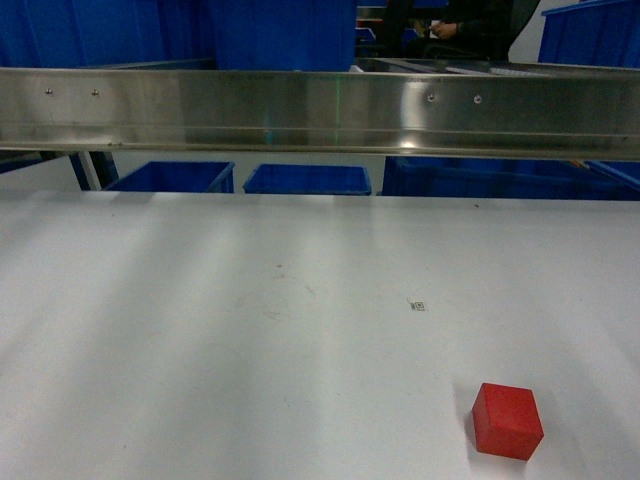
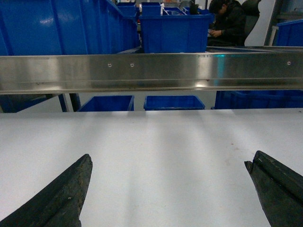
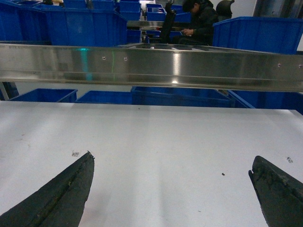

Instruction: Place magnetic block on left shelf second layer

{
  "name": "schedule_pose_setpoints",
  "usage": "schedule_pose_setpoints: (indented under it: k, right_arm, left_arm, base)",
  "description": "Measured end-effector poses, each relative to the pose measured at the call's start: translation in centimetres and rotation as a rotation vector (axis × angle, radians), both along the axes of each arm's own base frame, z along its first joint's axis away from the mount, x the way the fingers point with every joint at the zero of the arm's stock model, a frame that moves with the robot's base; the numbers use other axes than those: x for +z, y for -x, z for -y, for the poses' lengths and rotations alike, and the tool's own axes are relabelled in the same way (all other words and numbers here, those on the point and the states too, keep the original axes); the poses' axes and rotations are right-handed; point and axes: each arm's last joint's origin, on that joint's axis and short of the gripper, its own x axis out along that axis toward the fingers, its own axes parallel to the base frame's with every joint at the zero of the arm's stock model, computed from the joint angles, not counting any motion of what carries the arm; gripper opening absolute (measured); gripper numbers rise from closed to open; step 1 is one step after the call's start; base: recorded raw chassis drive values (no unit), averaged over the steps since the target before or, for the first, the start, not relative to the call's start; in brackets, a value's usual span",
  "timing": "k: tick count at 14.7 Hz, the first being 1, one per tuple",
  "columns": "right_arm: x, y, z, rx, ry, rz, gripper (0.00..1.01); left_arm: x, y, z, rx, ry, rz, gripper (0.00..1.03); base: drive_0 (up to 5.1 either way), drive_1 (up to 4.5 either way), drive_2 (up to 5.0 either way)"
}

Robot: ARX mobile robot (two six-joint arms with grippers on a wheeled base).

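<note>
In the head view, a small matte red cube, the magnetic block (image 1: 507,421), is seen resting on the flat white tabletop (image 1: 250,320), well in front of the shiny stainless-steel beam (image 1: 320,110) that spans the picture. It is touched by nothing, and neither gripper is shown in this view. Beyond the beam, two small blue plastic bins (image 1: 175,177) (image 1: 308,179) are set side by side past the table's far edge; their contents cannot be made out. A larger blue crate (image 1: 500,178) is seen to the right of them, its inside hidden.

In the left wrist view, the left gripper (image 2: 170,189) is held just above the white tabletop, short of the beam, its dark jaws spread wide with only bare surface between them. Behind the beam, deep blue crates (image 2: 175,30) are stacked, and a seated person in dark clothes (image 2: 227,21) is visible.

In the right wrist view, the right gripper (image 3: 173,189) is likewise held before the beam with its jaws wide apart and nothing gripped. The red cube is not seen here.
</note>
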Motion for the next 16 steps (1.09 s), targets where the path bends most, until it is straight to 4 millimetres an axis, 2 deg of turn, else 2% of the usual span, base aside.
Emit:
schedule_pose_setpoints:
  k: [6,7,9,10,11,12,14,15,16]
  right_arm:
    - [0.0,-0.1,-0.1,-0.005,-0.015,0.0,0.98]
    - [0.3,-1.1,-0.8,0.011,-0.057,0.003,0.98]
    - [0.8,-5.0,-2.6,0.045,-0.131,-0.123,0.98]
    - [2.3,-10.1,-4.3,0.035,-0.187,-0.212,0.98]
    - [1.7,-13.5,-5.7,0.018,-0.204,-0.33,0.98]
    - [-0.3,-15.9,-7.3,0.002,-0.184,-0.463,0.98]
    - [-3.3,-18.0,-10.1,0.011,-0.131,-0.613,0.98]
    - [-3.6,-18.7,-11.8,0.027,-0.118,-0.625,0.98]
    - [-4.0,-18.6,-12.7,0.03,-0.113,-0.64,0.98]
  left_arm:
    - [0.0,0.0,0.0,0.0,0.0,0.0,0.98]
    - [0.0,0.0,0.0,0.0,0.0,0.0,0.98]
    - [0.0,0.0,0.0,0.0,0.0,0.0,0.98]
    - [0.0,0.0,0.0,0.0,0.0,0.0,0.98]
    - [0.0,0.0,0.0,0.0,0.0,0.0,0.98]
    - [0.0,0.0,0.0,0.0,0.0,0.0,0.98]
    - [0.0,0.0,0.0,0.0,0.0,0.0,0.98]
    - [0.0,0.0,0.0,0.0,0.0,0.0,0.98]
    - [0.0,0.0,0.0,0.0,0.0,0.0,0.98]
  base:
    - [0.0,0.0,0.0]
    - [0.0,0.0,0.0]
    - [0.0,0.0,0.0]
    - [0.0,0.0,0.0]
    - [0.0,0.0,0.0]
    - [0.0,0.0,0.0]
    - [0.0,0.0,0.0]
    - [0.0,0.0,0.0]
    - [0.0,0.0,0.0]
